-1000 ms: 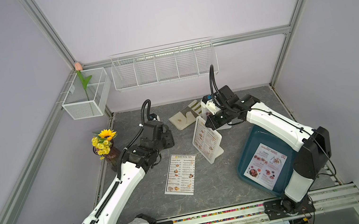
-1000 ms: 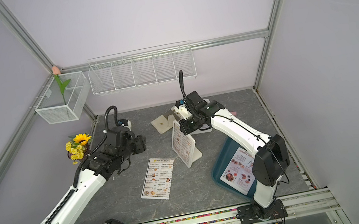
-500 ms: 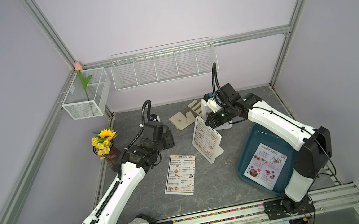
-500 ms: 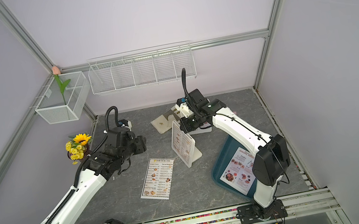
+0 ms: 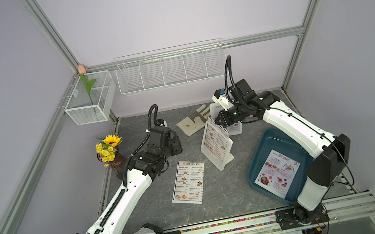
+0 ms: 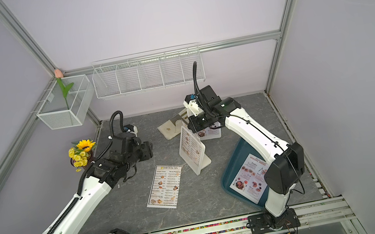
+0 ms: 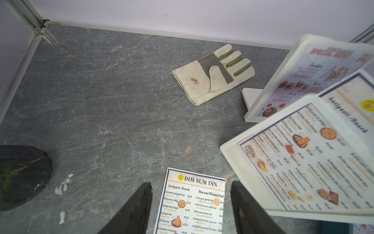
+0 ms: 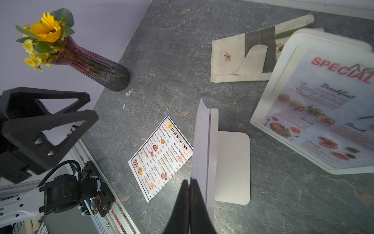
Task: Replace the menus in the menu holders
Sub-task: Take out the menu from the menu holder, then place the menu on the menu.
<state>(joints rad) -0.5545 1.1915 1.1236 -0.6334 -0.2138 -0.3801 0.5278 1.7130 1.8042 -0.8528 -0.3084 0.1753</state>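
Currently the held menu is the weak point. The right jaws are together, clamped on its top edge, and the sheet stands part-way out of the near holder directly beneath them.

Risks, as I judge them:
- Thin glossy paper may slip from so small a pinch.
- It may drag in the slot and lift the light frame with it; nothing braces the holder.
- A skewed pull could crease the sheet, or tip the holder on its flat foot toward the far holder just behind the jaws.

Left jaws apart, empty, hanging over the loose menu, which lies flat on the table.

- Holders: white plastic, rounded corners, clear front.
- Table: matte grey, veined like stone.
- Beyond the left jaws: glove, cream cloth, grey-green patches, stained.
- To the right of the right jaws and nearer my base: dark teal tray carrying a SPECIAL MENU sheet.
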